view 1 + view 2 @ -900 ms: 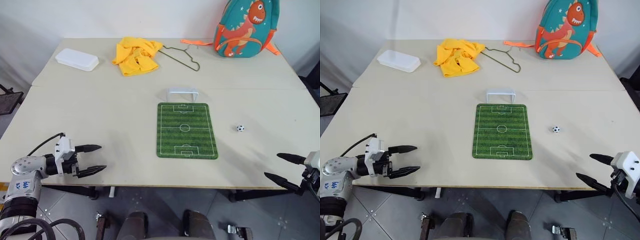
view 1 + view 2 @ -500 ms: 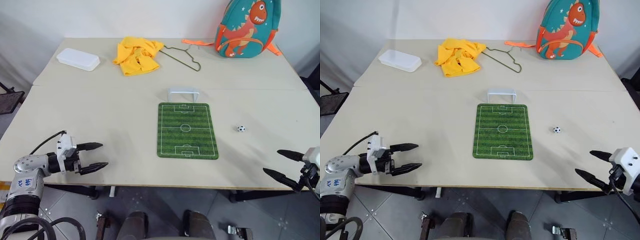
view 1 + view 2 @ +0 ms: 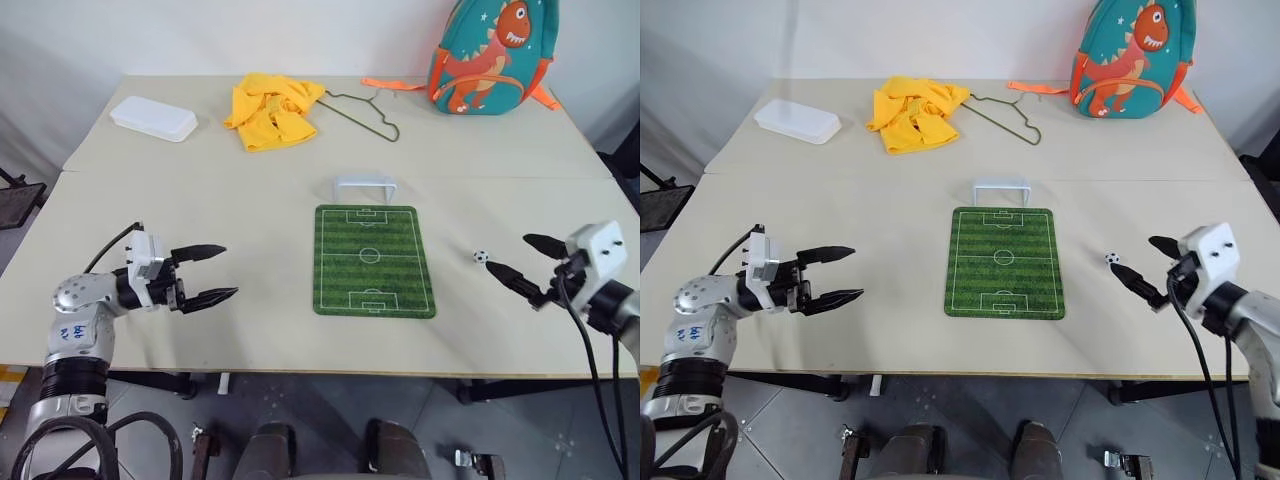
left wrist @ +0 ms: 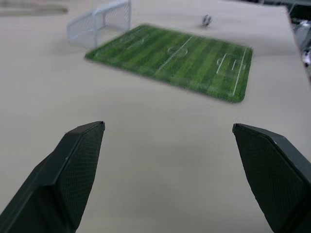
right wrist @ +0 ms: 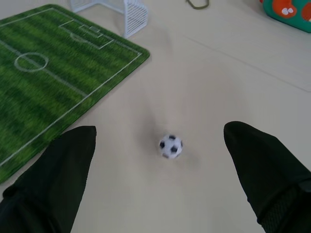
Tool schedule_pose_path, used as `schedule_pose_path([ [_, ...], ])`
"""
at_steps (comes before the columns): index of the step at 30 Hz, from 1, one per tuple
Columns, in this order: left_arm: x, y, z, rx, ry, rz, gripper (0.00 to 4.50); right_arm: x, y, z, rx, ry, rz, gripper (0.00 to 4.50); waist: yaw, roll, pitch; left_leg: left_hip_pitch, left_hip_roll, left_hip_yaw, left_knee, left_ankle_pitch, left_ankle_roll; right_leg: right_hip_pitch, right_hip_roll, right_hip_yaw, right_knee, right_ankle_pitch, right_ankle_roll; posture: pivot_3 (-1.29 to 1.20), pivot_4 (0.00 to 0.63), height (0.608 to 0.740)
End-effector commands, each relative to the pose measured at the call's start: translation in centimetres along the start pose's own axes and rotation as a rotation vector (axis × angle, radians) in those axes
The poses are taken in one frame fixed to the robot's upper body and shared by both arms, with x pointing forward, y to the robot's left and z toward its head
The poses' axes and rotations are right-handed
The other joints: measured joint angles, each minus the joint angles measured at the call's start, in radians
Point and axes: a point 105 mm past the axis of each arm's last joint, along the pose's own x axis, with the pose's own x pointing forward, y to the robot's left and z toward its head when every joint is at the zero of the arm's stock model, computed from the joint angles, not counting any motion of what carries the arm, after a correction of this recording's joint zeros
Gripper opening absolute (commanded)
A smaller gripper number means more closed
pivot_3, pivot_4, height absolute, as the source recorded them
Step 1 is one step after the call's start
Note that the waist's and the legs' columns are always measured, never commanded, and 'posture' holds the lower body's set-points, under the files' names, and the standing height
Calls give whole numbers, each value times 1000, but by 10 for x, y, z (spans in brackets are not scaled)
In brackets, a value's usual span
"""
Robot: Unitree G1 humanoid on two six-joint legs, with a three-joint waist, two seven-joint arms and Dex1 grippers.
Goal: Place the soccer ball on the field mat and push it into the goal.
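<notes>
The soccer ball (image 3: 481, 256), tiny and white with black patches, lies on the bare table just right of the field mat (image 3: 373, 260). The green mat with white pitch lines lies flat at the table's middle. The goal (image 3: 365, 186), a low white frame, stands at the mat's far end. My right gripper (image 3: 508, 254) is open and hovers right beside the ball on its right side; in the right wrist view the ball (image 5: 170, 145) sits between and slightly ahead of the fingers. My left gripper (image 3: 228, 270) is open and empty, left of the mat and pointing toward it.
Along the far side of the table are a white rectangular box (image 3: 153, 118), a crumpled yellow cloth (image 3: 272, 108), a wire hanger (image 3: 362, 115) and a teal dinosaur backpack (image 3: 490, 52). The table's front edge runs just below both grippers.
My right gripper has come up from the table's front edge and moved in to the ball's right side. My left gripper has moved forward and inward toward the mat. Ball, mat and goal stayed put.
</notes>
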Motion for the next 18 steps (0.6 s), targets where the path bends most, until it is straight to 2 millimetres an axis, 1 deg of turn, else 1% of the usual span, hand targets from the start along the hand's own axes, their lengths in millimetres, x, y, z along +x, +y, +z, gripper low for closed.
schedule_pose_path([
  [1, 4, -5, 13, 71, -58, -54, 4500, 13, -8, -7, 3, 22, -11, 4438, -2, 0, 0, 0, 0, 0, 0, 0, 0, 0, 0, 0, 0, 0, 0, 0, 150, 740],
  [3, 5, -11, 15, 81, -88, -89, 4500, 18, -10, -11, 5, 35, -10, 4438, -2, 0, 0, 0, 0, 0, -1, 0, 0, -1, 0, 0, 0, 0, 0, 0, 150, 740],
  [5, 0, -12, 14, 103, -86, -89, 4500, 24, -12, -16, 7, 48, -3, 4438, -4, 0, 0, -1, 0, 1, -1, 0, 0, -3, 0, 0, 1, 0, 0, 0, 150, 740],
  [7, -5, -19, 15, 74, -120, -133, 4500, 30, -13, -20, 19, 61, 2, 4438, -7, 0, 0, -2, 0, 1, -2, 0, 0, -3, 0, 0, 1, 0, 0, 0, 150, 740],
  [12, -16, -22, 5, 56, -171, -86, 4500, 42, -13, -33, 52, 101, 32, 4438, -22, 0, 0, -2, 1, 2, -1, 0, 0, -3, 0, 0, 1, 0, 0, 0, 150, 740],
  [15, -11, -22, 5, 40, -210, -69, 4500, 46, -15, -38, 54, 116, 29, 4438, -24, 0, 0, -1, 1, 2, -1, 0, 0, -3, 0, 0, 1, 0, 0, 0, 150, 740],
  [18, -8, -25, 8, 28, -229, -90, 4500, 50, -17, -42, 58, 122, 28, 4438, -24, 0, 0, -1, 1, 2, 0, 0, 0, -3, 0, 0, 2, 0, 0, 0, 150, 740],
])
